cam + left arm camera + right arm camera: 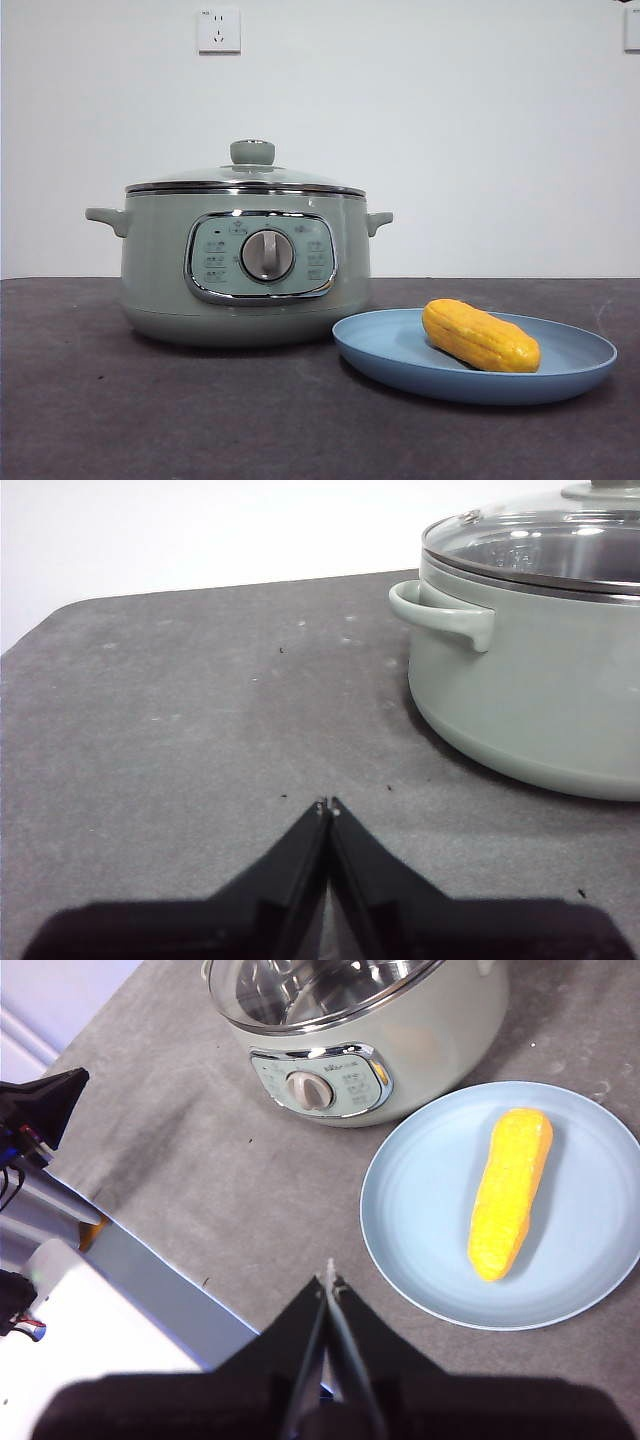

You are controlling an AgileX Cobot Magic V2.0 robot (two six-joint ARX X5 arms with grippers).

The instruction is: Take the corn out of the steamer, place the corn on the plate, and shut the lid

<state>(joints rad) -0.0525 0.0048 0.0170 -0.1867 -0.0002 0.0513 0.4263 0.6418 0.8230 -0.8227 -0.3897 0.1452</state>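
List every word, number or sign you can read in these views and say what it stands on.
None reads clearly.
Steamer control panel: small markings around the silver dial, too small and blurred to read.
Wall socket: tiny mark at the top, unreadable.
Corn, plate, lid: no text seen.

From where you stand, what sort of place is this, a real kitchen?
Probably a staged test bench, not a kitchen: a steamer and a plate with corn sit on a bare dark table against a blank white wall with an outlet.
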